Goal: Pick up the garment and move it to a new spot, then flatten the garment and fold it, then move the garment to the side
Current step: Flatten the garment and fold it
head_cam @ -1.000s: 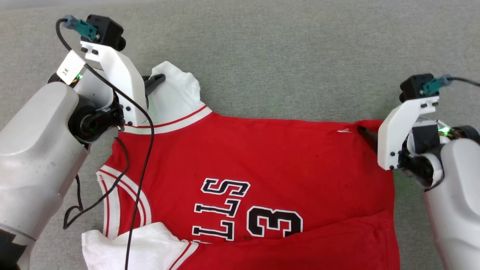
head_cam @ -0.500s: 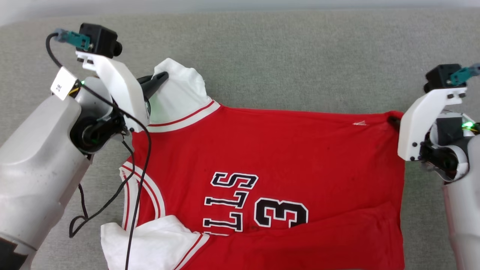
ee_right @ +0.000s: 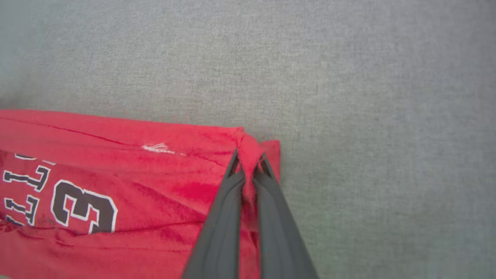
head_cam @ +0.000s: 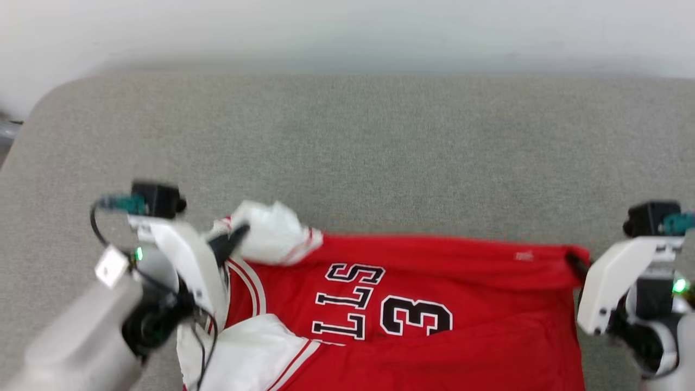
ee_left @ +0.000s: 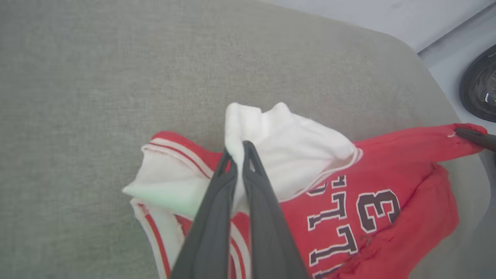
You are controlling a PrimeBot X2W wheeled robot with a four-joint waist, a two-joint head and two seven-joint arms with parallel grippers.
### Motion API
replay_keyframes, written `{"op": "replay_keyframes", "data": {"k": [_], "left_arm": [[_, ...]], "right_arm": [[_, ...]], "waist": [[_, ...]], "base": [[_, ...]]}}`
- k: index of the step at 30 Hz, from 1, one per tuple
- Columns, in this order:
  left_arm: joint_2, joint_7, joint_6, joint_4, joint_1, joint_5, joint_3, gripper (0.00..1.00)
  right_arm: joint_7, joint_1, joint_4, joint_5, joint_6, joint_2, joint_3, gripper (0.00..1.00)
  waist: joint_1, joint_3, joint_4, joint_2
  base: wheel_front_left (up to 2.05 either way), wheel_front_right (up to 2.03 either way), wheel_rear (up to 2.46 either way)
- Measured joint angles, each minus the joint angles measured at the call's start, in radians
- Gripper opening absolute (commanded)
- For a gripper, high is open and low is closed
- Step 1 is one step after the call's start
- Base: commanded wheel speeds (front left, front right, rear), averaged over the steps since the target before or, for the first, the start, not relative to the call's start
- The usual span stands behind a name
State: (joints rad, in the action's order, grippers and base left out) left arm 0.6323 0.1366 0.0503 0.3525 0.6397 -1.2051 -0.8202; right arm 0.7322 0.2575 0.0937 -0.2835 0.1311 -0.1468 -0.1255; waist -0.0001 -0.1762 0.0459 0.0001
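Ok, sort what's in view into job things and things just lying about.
Job: garment; left hand and right hand, both shut on it.
Lying about: grey padded surface underneath; dark round object beyond its edge.

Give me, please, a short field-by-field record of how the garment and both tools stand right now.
garment: red jersey, stretched between the two tools, wrinkled, not yet flat
printed side: number 3 faces up
left tool: shut on the white sleeve
right tool: shut on a red corner of the garment
surface: grey fabric
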Motion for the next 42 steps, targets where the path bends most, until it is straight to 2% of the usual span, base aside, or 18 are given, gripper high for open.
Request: {"op": "replay_keyframes", "data": {"k": [4, 10, 11, 12, 13, 14, 15, 18, 22, 26, 30, 36, 38, 42], "left_arm": [[0.025, -0.007, -0.056, -0.067, -0.151, -0.040, -0.016, 0.00], [0.029, -0.021, -0.112, -0.136, -0.301, -0.084, -0.040, 0.00], [0.025, -0.020, -0.113, -0.138, -0.322, -0.094, -0.045, 0.00], [0.020, -0.023, -0.113, -0.137, -0.339, -0.095, -0.051, 0.08], [0.009, -0.027, -0.111, -0.134, -0.352, -0.107, -0.051, 0.24], [-0.003, -0.026, -0.103, -0.132, -0.361, -0.121, -0.053, 0.53], [-0.012, -0.027, -0.103, -0.129, -0.366, -0.117, -0.061, 1.00], [-0.031, -0.062, -0.094, -0.117, -0.374, -0.109, -0.063, 1.00], [-0.049, -0.171, -0.097, -0.112, -0.376, -0.067, -0.038, 1.00], [-0.051, -0.279, -0.128, -0.133, -0.385, -0.018, -0.010, 1.00], [-0.049, -0.369, -0.182, -0.173, -0.395, 0.040, 0.033, 1.00], [-0.050, -0.397, -0.267, -0.258, -0.427, 0.198, 0.146, 1.00], [-0.063, -0.397, -0.286, -0.305, -0.441, 0.282, 0.212, 1.00], [-0.108, -0.398, -0.291, -0.384, -0.493, 0.409, 0.297, 1.00]], "right_arm": [[-0.012, -0.108, -0.021, -0.028, 0.000, 0.029, -0.026, 0.00], [-0.059, -0.234, -0.018, -0.043, 0.000, 0.054, -0.072, 0.00], [-0.068, -0.252, -0.013, -0.044, 0.000, 0.059, -0.076, 0.19], [-0.082, -0.269, -0.007, -0.047, 0.000, 0.064, -0.083, 0.95], [-0.094, -0.282, -0.002, -0.047, 0.000, 0.066, -0.086, 1.00], [-0.108, -0.293, 0.003, -0.051, 0.000, 0.071, -0.091, 1.00], [-0.128, -0.305, 0.005, -0.052, 0.000, 0.076, -0.097, 1.00], [-0.200, -0.334, 0.001, -0.062, 0.000, 0.084, -0.102, 1.00], [-0.307, -0.359, -0.034, -0.078, 0.000, 0.091, -0.101, 1.00], [-0.336, -0.371, -0.063, -0.082, 0.000, 0.094, -0.103, 1.00], [-0.283, -0.377, -0.083, -0.061, 0.000, 0.095, -0.135, 1.00], [-0.136, -0.377, -0.121, -0.012, 0.000, 0.077, -0.182, 1.00], [-0.093, -0.376, -0.132, 0.001, 0.000, 0.068, -0.187, 1.00], [-0.025, -0.373, -0.130, 0.011, 0.000, 0.045, -0.180, 1.00]], "waist": [[-0.0001, 0.035, 0.004, 0.0000], [-0.0001, 0.070, 0.017, -0.0001], [-0.0001, 0.073, 0.019, 0.0000], [-0.0001, 0.076, 0.021, 0.0000], [-0.0001, 0.079, 0.023, 0.0000], [-0.0001, 0.082, 0.025, -0.0001], [0.0000, 0.085, 0.027, 0.0000], [0.0000, 0.099, 0.031, 0.0000], [0.0000, 0.122, 0.032, 0.0000], [0.0000, 0.150, 0.028, 0.0000], [0.0000, 0.174, 0.026, 0.0000], [0.0000, 0.185, 0.040, 0.0000], [0.0000, 0.182, 0.047, 0.0000], [0.0000, 0.170, 0.067, 0.0000]], "base": [[0.00, 0.00, 0.00], [0.00, 0.00, 0.00], [0.00, 0.00, 0.00], [0.00, 0.00, 0.00], [0.00, 0.00, 0.00], [0.00, 0.00, 0.00], [0.00, 0.00, 0.00], [0.00, 0.00, 0.00], [0.00, 0.00, 0.00], [0.00, 0.00, 0.00], [0.00, 0.00, 0.00], [0.00, 0.00, 0.00], [0.00, 0.00, 0.00], [0.00, 0.00, 0.00]]}}
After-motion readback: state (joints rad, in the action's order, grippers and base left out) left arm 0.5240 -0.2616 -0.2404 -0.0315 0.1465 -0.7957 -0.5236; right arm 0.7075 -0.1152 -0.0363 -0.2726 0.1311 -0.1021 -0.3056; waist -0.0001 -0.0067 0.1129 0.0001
